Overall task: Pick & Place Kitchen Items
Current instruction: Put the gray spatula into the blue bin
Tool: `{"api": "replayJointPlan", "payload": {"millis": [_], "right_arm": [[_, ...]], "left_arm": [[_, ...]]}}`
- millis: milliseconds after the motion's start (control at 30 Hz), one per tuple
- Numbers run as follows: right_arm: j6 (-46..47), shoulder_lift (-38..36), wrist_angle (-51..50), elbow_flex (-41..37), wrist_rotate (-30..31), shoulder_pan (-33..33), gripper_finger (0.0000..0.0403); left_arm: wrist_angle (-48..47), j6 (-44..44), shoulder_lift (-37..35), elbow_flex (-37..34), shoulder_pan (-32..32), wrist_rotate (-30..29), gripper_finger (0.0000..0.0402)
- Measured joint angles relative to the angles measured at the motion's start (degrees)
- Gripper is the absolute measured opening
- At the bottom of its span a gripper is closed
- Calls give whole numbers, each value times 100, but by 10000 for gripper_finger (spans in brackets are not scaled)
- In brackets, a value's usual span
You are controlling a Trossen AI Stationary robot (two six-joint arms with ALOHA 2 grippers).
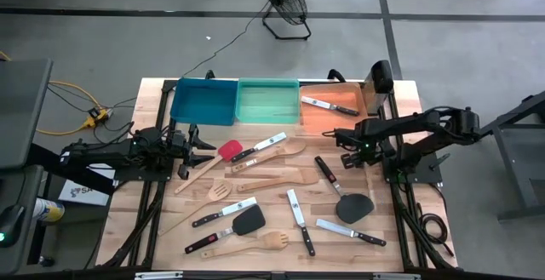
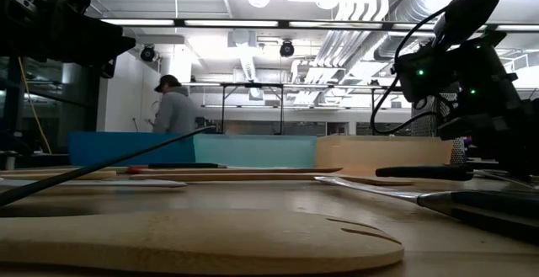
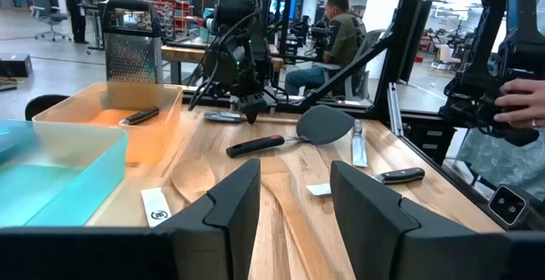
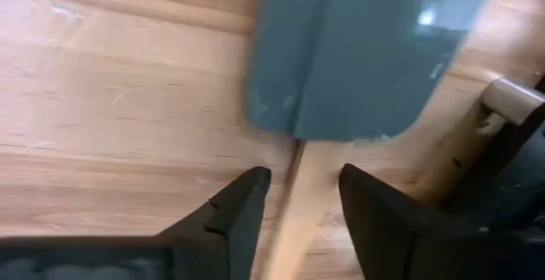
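Between the spread fingers (image 4: 238,220) of the right gripper (image 4: 304,174) runs the pale wooden handle of a spatula (image 4: 366,50). Its grey-blue head lies flat on the table (image 4: 102,101) just beyond the fingertips. The long axis of the spatula goes in almost the same direction as the fingers, only a little slanted, and the head points away from the wrist. One finger stands on each side of the handle. Whether they touch the wood I cannot tell.

From above, the right arm reaches in from the right edge of the table with its elbow bent. The wrist is turned down, so the gripper is low over the boards, near the orange bin (image 1: 317,118). Inside this bin lies a knife (image 1: 329,105), slanted. Behind the right fingers, further from the bin, a black turner (image 1: 353,205) lies flat with its handle directed past them on the left.

The left gripper (image 1: 203,148) waits at the left side of the table, held level, and its fingers are also apart, with nothing between them. Just in front of its fingertips a red spatula (image 1: 228,150) lies with the head nearest to them. More wooden spoons and knives lie across the middle of the table, well apart from both grippers.
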Motion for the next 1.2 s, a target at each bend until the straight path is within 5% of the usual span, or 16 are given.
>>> {"api": "replayJointPlan", "payload": {"millis": [267, 1200], "right_arm": [[69, 4, 47, 0, -37, 0, 84], [-450, -784, 198, 192, 485, 17, 43]], "left_arm": [[0, 0, 1, 0, 1, -1, 143], [0, 0, 0, 0, 0, 0, 143]]}}
